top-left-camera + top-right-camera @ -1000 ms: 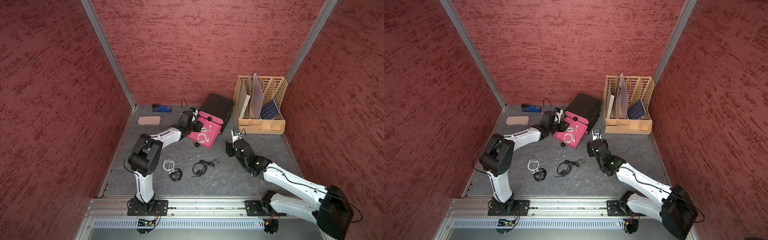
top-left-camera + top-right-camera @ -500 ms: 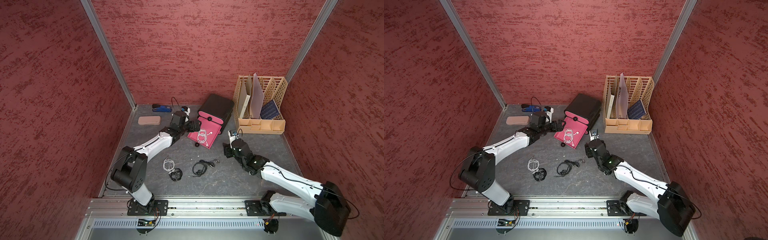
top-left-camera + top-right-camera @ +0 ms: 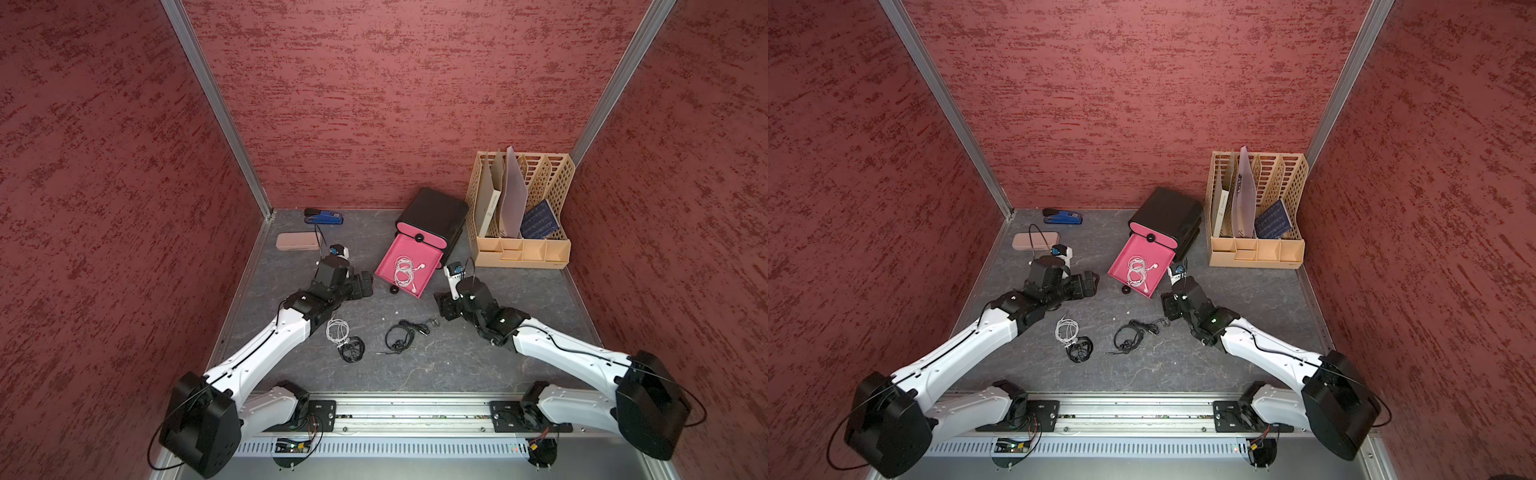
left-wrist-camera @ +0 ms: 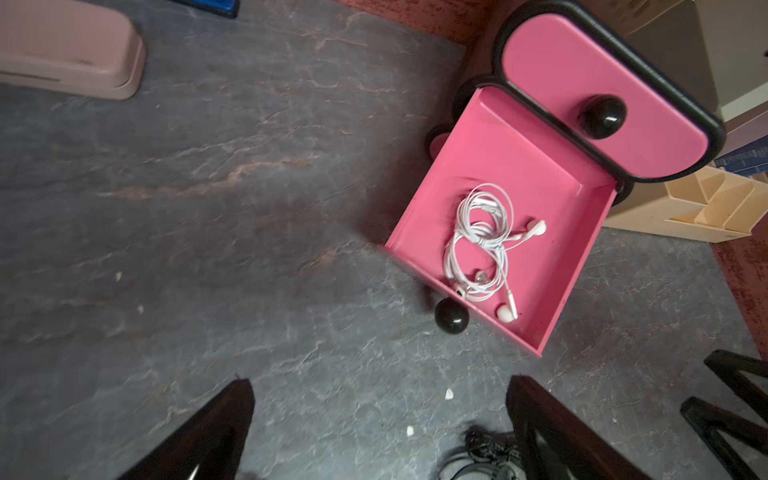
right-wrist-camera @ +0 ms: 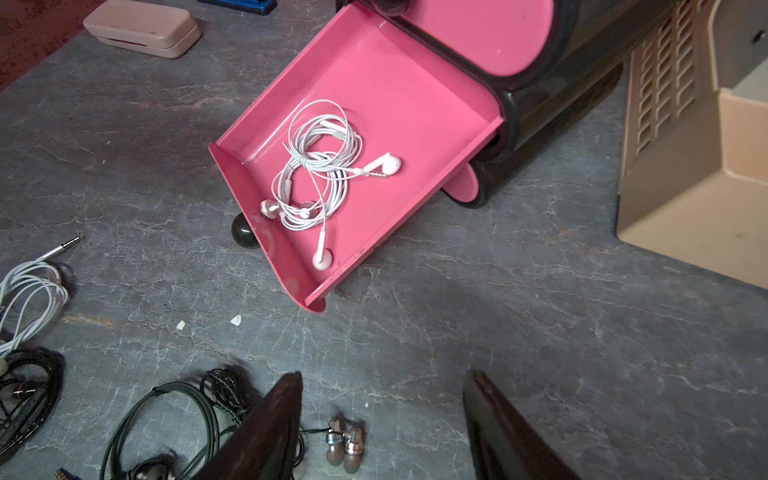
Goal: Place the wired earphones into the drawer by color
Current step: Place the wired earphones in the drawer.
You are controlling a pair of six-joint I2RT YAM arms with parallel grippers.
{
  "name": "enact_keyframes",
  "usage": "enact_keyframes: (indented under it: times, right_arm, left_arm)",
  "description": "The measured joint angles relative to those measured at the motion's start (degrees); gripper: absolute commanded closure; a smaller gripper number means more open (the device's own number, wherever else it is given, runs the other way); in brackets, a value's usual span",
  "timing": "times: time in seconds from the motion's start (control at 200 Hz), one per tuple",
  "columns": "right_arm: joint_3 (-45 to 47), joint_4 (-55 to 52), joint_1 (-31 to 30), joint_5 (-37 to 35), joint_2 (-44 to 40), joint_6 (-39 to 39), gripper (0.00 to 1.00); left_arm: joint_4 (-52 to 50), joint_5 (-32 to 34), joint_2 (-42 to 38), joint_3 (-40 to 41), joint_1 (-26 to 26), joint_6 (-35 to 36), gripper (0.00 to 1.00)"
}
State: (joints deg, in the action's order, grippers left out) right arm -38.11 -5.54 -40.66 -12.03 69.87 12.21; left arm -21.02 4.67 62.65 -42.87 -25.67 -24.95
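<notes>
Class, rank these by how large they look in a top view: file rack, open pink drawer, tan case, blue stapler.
Largest first:
file rack
open pink drawer
tan case
blue stapler
The last two look nearly alike.

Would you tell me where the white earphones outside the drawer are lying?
In both top views the white earphones lie on the table beside the left arm, against a black earphone bundle.

Rough red walls (image 3: 374, 104) are closing in the space on three sides, with metal strips (image 3: 219, 108) running up the corners. A grey, marbled floor (image 3: 540, 291) is lying under soft, even light. A beige file rack (image 3: 519, 253) is standing in the back right corner, and a metal rail (image 3: 415, 409) is running along the front.
</notes>
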Motion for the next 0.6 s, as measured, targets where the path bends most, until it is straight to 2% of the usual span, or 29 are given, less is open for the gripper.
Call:
enact_keyframes:
  times: [0.17, 0.376, 0.601]
  right_arm:
    - [-0.9, 0.0, 0.0, 0.6, 1.1, 0.5, 0.34]
    - [-1.3, 0.0, 0.0, 0.9, 1.8, 0.8, 0.34]
    - [-1.3, 0.0, 0.0, 0.9, 2.4, 0.9, 0.34]
  left_arm:
    - [-6.7, 1.3, -5.4, 3.8, 0.0, -3.0, 0.00]
    - [-11.6, 1.0, -7.3, 7.0, 0.0, -5.0, 0.00]
    - [-11.8, -1.7, -5.9, 9.2, 0.0, -5.2, 0.08]
